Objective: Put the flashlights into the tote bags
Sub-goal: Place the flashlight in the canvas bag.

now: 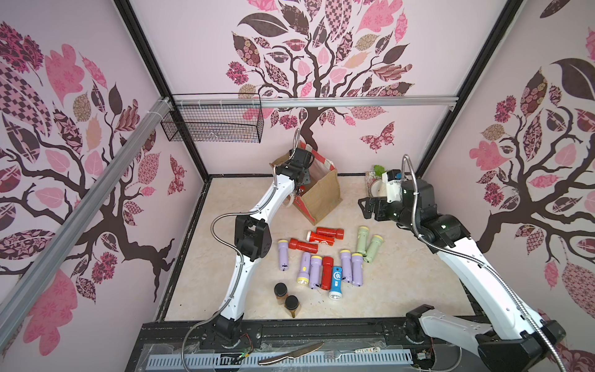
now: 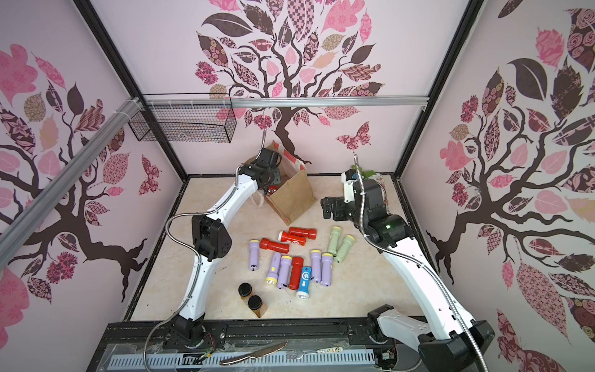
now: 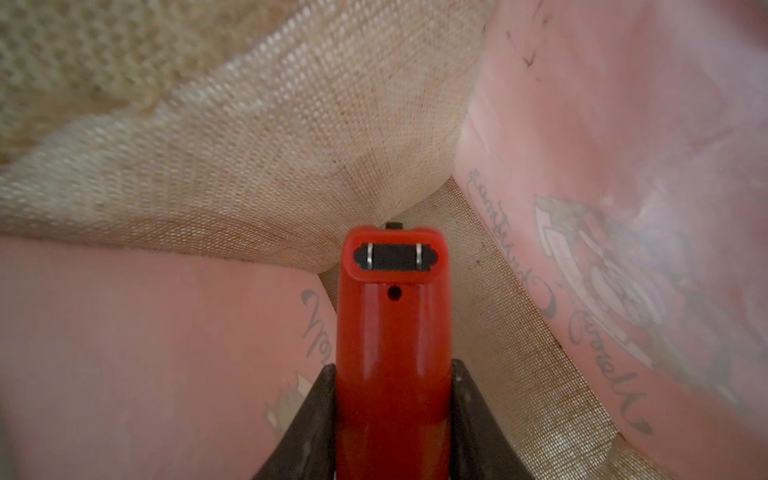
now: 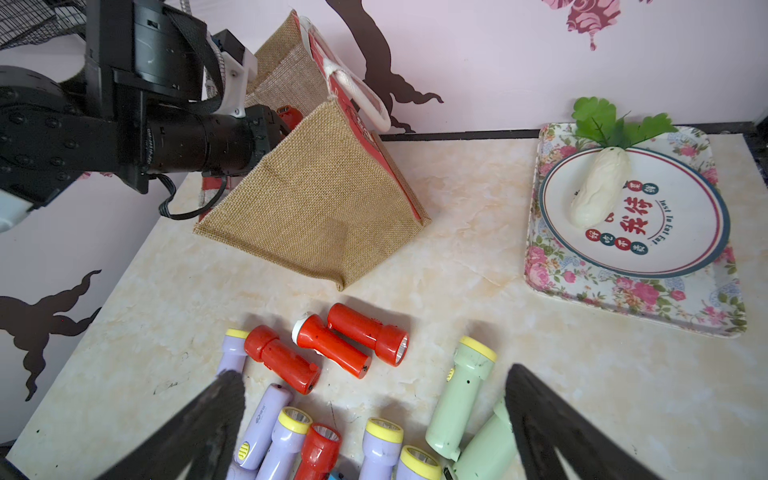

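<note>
Top view: twelve flashlights (image 1: 326, 272) outside bag (image 1: 323, 196).

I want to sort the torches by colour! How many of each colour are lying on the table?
Red plastic flashlights: 4
Lilac plastic flashlights with yellow rings: 5
Pale green plastic flashlights: 2
Blue plastic flashlight with white emblem: 1
Total: 12

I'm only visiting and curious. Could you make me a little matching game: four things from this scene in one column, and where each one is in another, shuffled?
Things:
1. blue flashlight
2. white radish
3. wire basket
4. brown jars

Places:
A. hanging from the rail on the back wall
B. near the front edge of the table, beside the left arm
C. on a plate
D. in the pile, beside a red flashlight

Pairs: 1-D, 2-C, 3-A, 4-B.
</note>
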